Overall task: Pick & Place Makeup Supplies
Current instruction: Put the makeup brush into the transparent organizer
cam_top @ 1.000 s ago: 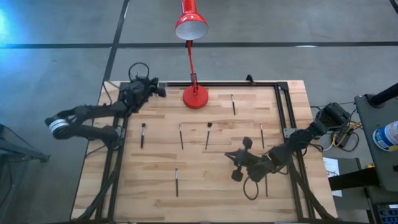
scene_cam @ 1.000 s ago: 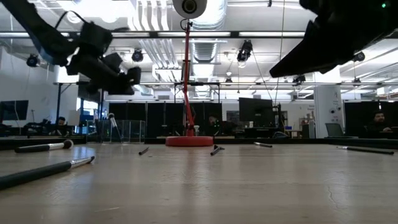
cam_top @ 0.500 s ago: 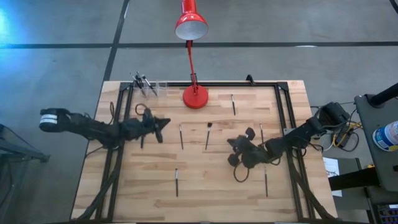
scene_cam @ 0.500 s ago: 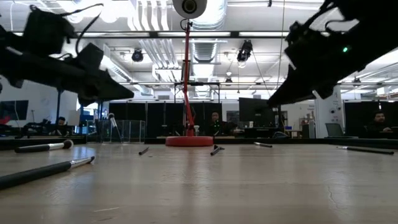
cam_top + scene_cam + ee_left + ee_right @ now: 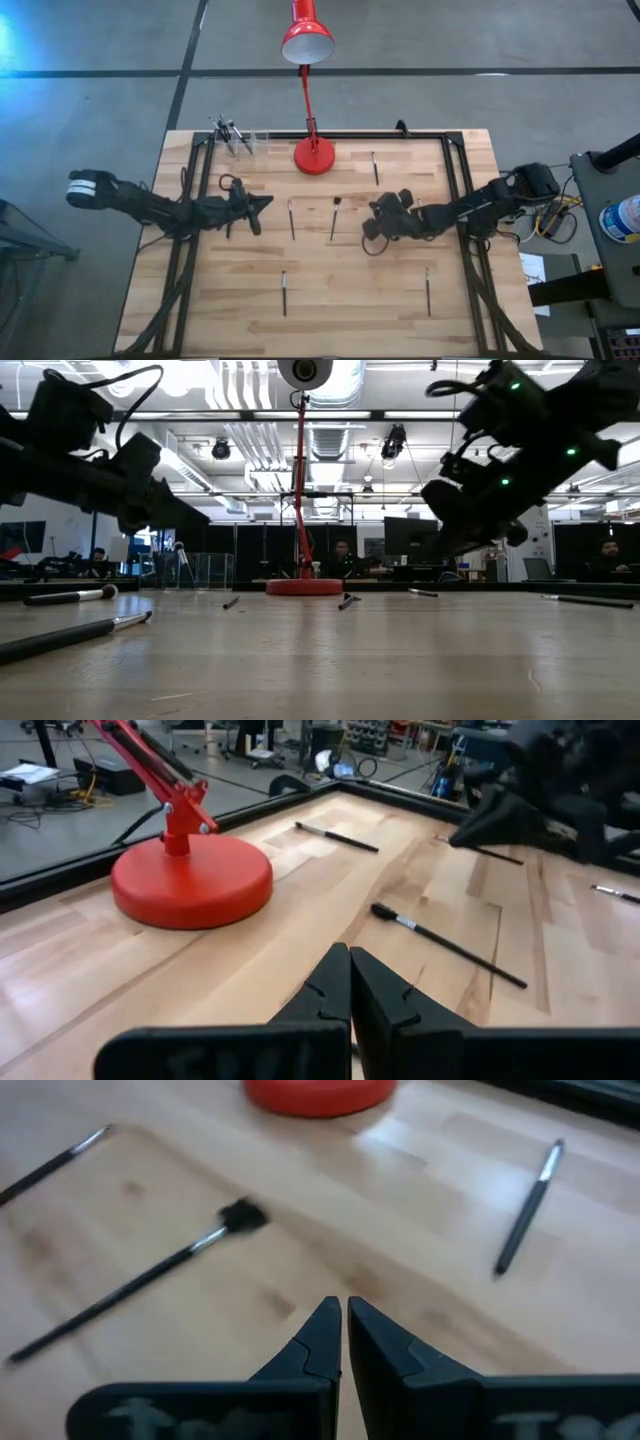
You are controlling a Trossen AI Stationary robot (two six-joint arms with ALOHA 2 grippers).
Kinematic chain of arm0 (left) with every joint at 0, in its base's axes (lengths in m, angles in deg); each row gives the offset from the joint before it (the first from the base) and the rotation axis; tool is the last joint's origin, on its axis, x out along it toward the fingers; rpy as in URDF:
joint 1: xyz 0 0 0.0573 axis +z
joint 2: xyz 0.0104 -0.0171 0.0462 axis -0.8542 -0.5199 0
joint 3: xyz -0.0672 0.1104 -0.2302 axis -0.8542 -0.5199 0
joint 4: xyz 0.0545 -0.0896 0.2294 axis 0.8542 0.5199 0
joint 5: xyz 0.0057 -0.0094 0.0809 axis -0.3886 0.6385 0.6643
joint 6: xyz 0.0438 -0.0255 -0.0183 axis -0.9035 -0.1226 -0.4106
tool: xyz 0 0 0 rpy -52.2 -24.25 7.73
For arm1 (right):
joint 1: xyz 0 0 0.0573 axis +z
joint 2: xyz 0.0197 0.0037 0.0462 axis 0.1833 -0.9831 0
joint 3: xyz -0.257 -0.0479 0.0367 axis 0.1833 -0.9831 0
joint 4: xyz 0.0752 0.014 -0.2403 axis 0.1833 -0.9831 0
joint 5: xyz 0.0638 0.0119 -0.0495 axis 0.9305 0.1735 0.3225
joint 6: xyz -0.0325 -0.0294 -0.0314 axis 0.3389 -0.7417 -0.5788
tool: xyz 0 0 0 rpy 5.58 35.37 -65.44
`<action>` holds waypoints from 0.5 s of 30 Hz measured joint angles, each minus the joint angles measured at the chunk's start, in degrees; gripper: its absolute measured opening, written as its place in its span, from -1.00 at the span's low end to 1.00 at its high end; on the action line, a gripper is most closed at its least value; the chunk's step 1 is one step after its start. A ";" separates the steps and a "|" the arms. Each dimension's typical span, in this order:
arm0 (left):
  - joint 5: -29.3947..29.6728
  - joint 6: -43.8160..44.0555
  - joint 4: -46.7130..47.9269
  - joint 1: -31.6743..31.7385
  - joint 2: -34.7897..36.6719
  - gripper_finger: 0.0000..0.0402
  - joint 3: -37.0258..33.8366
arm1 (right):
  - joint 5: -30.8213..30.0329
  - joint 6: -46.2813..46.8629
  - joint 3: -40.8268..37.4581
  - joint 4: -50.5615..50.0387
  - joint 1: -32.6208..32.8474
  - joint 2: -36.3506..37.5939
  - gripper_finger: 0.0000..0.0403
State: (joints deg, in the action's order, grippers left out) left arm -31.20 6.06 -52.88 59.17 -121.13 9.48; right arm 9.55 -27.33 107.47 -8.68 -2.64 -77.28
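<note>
Thin dark makeup brushes and pencils lie flat and scattered on the wooden table: a brush [image 5: 335, 217], a pencil [image 5: 291, 218], one near the lamp [image 5: 374, 167], and two nearer ones [image 5: 283, 292] [image 5: 427, 291]. More sticks stand in a clear holder [image 5: 235, 135] at the far left corner. My left gripper [image 5: 258, 205] [image 5: 350, 965] hovers shut, left of the middle pencil. My right gripper [image 5: 372, 215] [image 5: 343, 1315] hovers shut, right of the bristle-headed brush [image 5: 150, 1285]. Neither holds anything.
A red desk lamp stands on its round base [image 5: 314, 155] [image 5: 190, 880] at the far edge, its head reaching beyond the table. A dark metal frame [image 5: 455, 180] runs along the table's sides. Bare wood lies between the near brushes.
My left gripper has swung from over the holder at the far left corner toward the table's middle and lower, uncovering the holder. My right gripper has moved from the near right part of the table toward the far edge, coming up beside the middle brush.
</note>
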 joint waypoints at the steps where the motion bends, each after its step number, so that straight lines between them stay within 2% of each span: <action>1: 0.00 0.04 -0.06 0.00 -0.25 -1.00 0.00 | 0.32 -0.64 0.32 0.07 -1.32 0.00 -0.91; 15: -0.07 0.26 -0.05 0.00 -1.85 -1.00 -0.07 | 11.78 -9.88 2.01 0.04 -24.49 0.00 -0.91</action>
State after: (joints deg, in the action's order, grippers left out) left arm -31.27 6.32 -52.94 59.17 -122.98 9.41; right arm 21.33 -37.20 109.48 -8.64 -27.13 -77.28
